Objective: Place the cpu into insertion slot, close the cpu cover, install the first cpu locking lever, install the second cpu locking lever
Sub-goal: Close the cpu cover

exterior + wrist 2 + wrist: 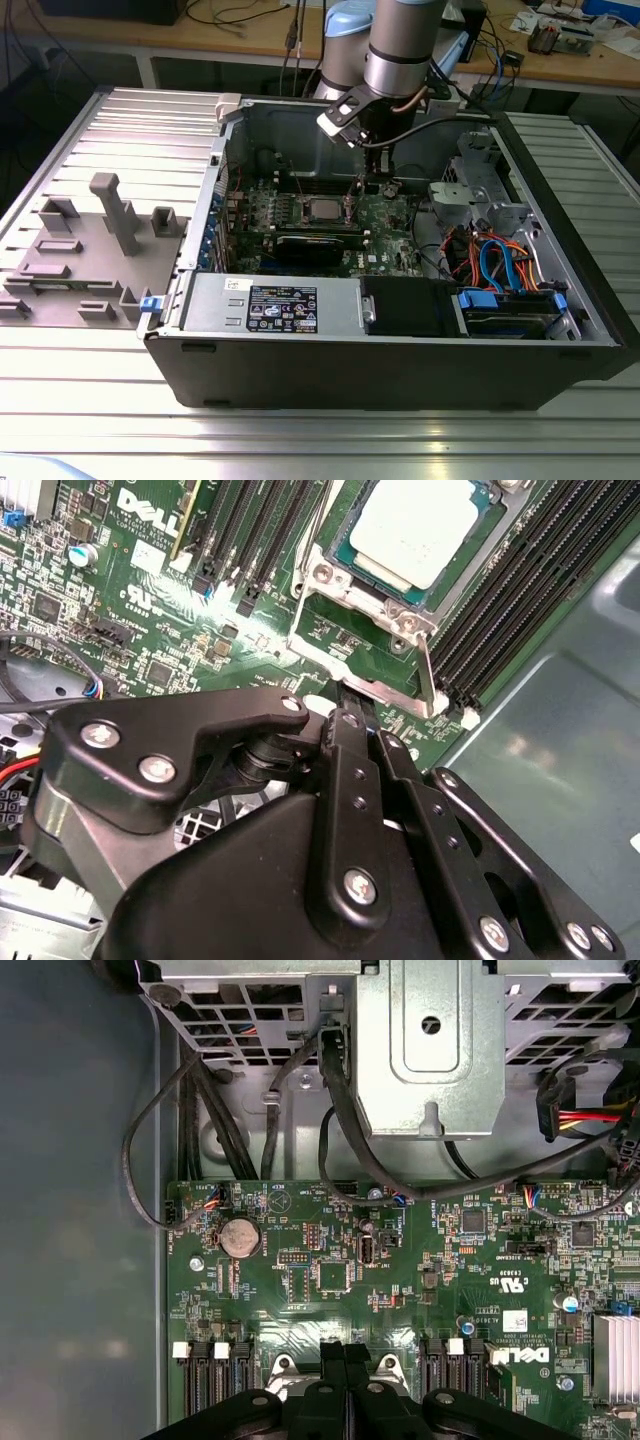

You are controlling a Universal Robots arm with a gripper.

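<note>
The cpu [412, 528] lies flat in the insertion slot [330, 535] on the green board; in the exterior view the cpu [322, 210] sits mid-case. The cpu cover [368, 685], a silvery frame with a square window, stands raised from the slot's edge, board showing through its window. My gripper [345, 698] is shut, its black fingertips pressed together right at the cover's free edge. In the first wrist view the gripper [345, 1352] sits between the cover's two silvery corners [281, 1365]. In the exterior view the gripper [372, 186] hangs just to the right of the cpu.
Black memory slots [510, 610] flank the socket. A long black expansion card [318, 246] lies in front of it. A metal drive cage [430, 1050] with black cables [340, 1110] and case walls [400, 345] hem the arm in. Grey fixtures [110, 215] stand on the table at the exterior view's left.
</note>
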